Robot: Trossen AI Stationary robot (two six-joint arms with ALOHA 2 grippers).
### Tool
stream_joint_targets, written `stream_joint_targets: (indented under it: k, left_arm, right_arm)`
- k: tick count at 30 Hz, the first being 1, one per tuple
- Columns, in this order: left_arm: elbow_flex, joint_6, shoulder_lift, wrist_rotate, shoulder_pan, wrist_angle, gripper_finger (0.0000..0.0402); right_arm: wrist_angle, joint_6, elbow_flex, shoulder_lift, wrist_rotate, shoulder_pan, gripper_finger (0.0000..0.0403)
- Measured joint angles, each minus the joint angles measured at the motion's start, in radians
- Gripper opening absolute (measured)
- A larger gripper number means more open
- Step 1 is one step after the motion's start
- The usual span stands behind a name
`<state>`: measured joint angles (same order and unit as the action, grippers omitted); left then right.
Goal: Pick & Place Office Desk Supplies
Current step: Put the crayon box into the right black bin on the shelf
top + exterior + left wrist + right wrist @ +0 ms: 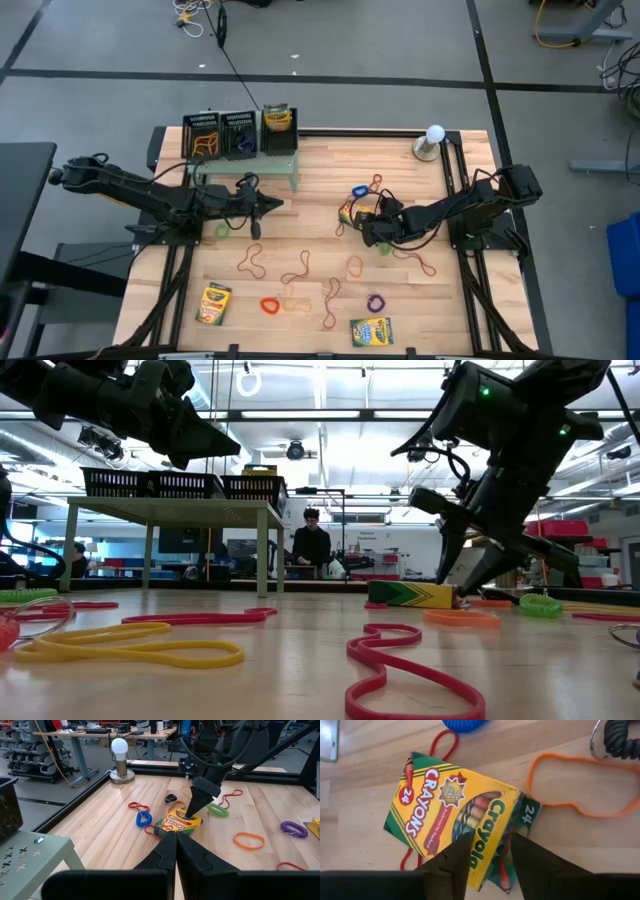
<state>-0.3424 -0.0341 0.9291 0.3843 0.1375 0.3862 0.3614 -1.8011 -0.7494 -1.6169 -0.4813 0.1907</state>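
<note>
A yellow-and-green crayon box (445, 805) lies flat on the table right of centre, on top of a red rubber band (442, 742). My right gripper (490, 847) slants down over the box's near end, fingers apart, one over the yellow face and one by the green end flap (527, 812). My left gripper (275, 206) hangs shut above the table left of centre, with nothing in it. Two more crayon boxes (214, 303) (371, 330) lie near the front edge. Black mesh trays (220, 134) stand on the pale green stand (270, 160). My right gripper comes at the crayon box's end (507, 845) slanting down from the table's right. Its fingers (460, 850) stand astride that end. The box stays flat on the table. I cannot tell whether the fingers touch it.
Rubber bands lie scattered: a blue one (359, 190), orange (580, 785), green (217, 810), purple (375, 301), and red and tan ones (290, 275) across the middle. A white globe (432, 140) stands at the far right corner.
</note>
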Motion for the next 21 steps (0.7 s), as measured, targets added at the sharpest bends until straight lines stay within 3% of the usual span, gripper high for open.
stream_joint_targets:
  k: [4, 8, 17, 21]
  left_arm:
    - [0.0, 0.0, 0.0, 0.0, 0.0, 0.0, 0.0012]
    - [0.0, 0.0, 0.0, 0.0, 0.0, 0.0, 0.0012]
    - [0.0, 0.0, 0.0, 0.0, 0.0, 0.0, 0.0012]
    - [0.0, 0.0, 0.0, 0.0, 0.0, 0.0, 0.0012]
  right_arm:
    - [-0.018, -0.009, -0.001, -0.026, -0.024, -0.005, 0.0164]
    - [-0.042, -0.018, -0.004, -0.064, -0.037, -0.009, 0.0153]
    - [-0.08, 0.129, 0.001, -0.038, -0.07, -0.007, 0.0022]
    - [-0.081, 0.239, 0.002, -0.031, -0.068, -0.007, 0.0007]
